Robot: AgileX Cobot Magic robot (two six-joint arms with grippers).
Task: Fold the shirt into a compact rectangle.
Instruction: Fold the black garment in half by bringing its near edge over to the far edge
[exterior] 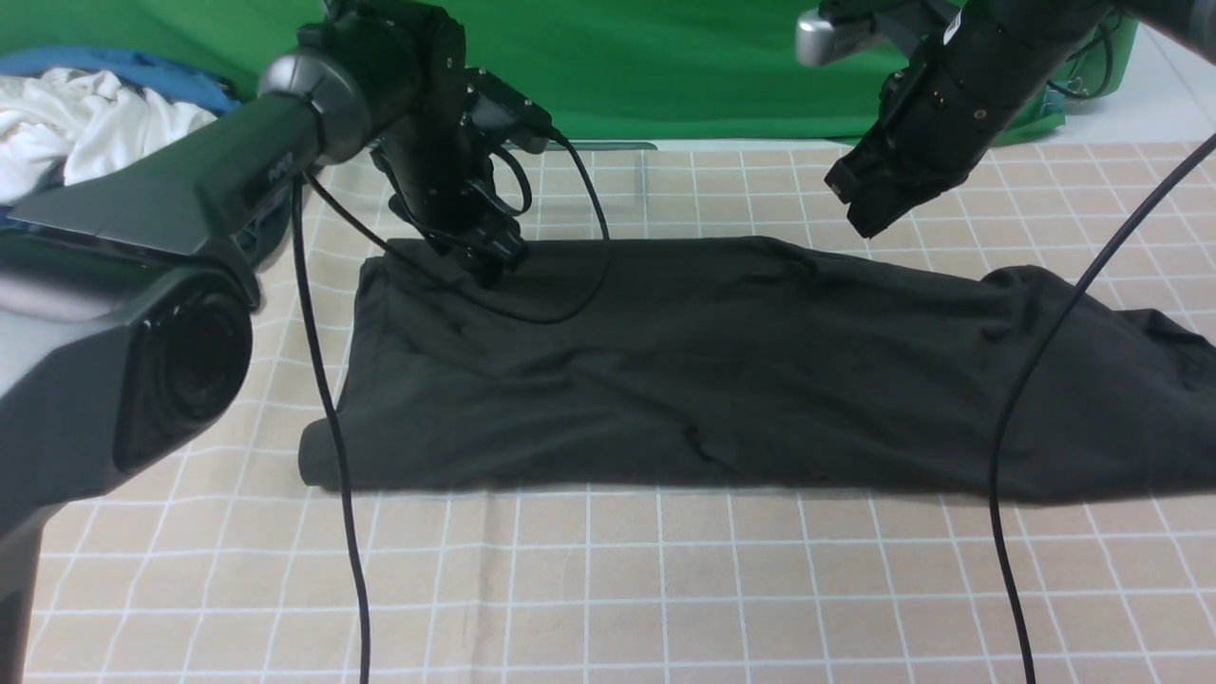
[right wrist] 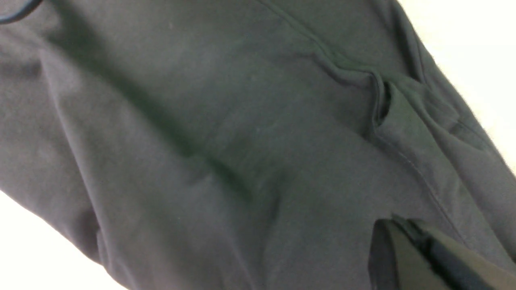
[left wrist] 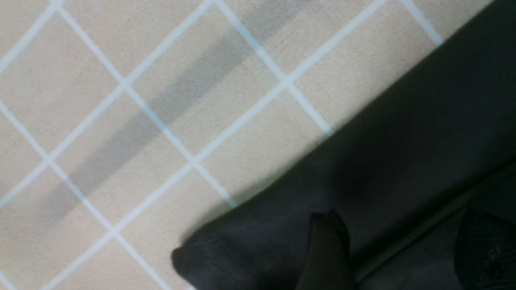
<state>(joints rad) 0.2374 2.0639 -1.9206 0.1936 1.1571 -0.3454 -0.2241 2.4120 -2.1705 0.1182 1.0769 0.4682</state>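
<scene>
The black shirt [exterior: 722, 380] lies as a long, flat band across the checked cloth, reaching from the left side to past the picture's right edge. No print or label shows. My left gripper [exterior: 489, 261] is down on the shirt's far left corner. In the left wrist view its fingers [left wrist: 326, 249] stand wide apart on the dark fabric [left wrist: 403, 141], open [left wrist: 399, 219], near the cloth's edge. My right gripper [exterior: 869, 223] hangs above the shirt's far edge, right of the middle. In the right wrist view it is shut [right wrist: 397, 225] with nothing between its fingers, above the shirt [right wrist: 201, 121].
A white garment [exterior: 85, 123] lies on something blue [exterior: 152, 76] at the back left. Black cables [exterior: 332, 427] [exterior: 1035, 380] hang across the shirt and down over the checked tablecloth [exterior: 608, 589]. A green backdrop [exterior: 665, 57] closes off the far side.
</scene>
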